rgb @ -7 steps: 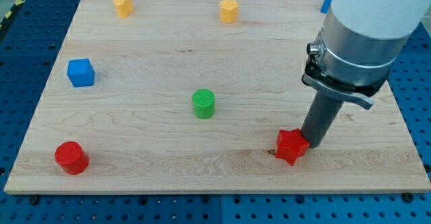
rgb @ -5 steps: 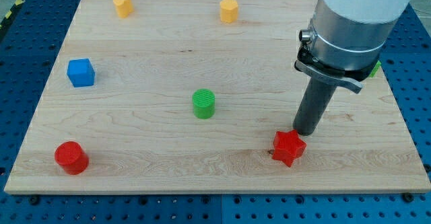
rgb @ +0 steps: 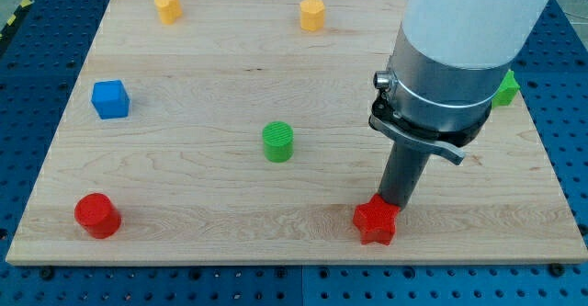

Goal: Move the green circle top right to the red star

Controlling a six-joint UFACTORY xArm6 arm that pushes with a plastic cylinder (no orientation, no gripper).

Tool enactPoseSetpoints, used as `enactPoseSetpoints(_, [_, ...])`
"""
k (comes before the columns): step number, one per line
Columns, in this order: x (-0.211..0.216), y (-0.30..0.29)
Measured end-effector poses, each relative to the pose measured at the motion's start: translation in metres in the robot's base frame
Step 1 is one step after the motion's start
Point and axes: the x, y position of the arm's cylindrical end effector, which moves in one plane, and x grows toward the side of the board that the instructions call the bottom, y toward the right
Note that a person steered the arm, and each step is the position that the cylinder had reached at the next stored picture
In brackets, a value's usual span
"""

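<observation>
While our tip touches the red star at the table's near edge | no claw fitted | green circle sits apart, left, untouched | next we circle behind it and push right.

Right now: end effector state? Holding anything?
No gripper fitted, just the rod. My tip holds nothing; it sits against the red star at the star's upper right, well to the right of the green circle.
</observation>
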Motion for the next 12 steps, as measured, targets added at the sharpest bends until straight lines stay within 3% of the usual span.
enactPoseSetpoints(2, [-0.041, -0.013])
enactPoseSetpoints(6, [-0.027, -0.157])
enactPoseSetpoints(8, [-0.048, -0.158])
enactPoseSetpoints(10, [-0.072, -0.087])
enactPoseSetpoints(11, [-0.074, -0.098])
enactPoseSetpoints(12, [-0.103, -0.141])
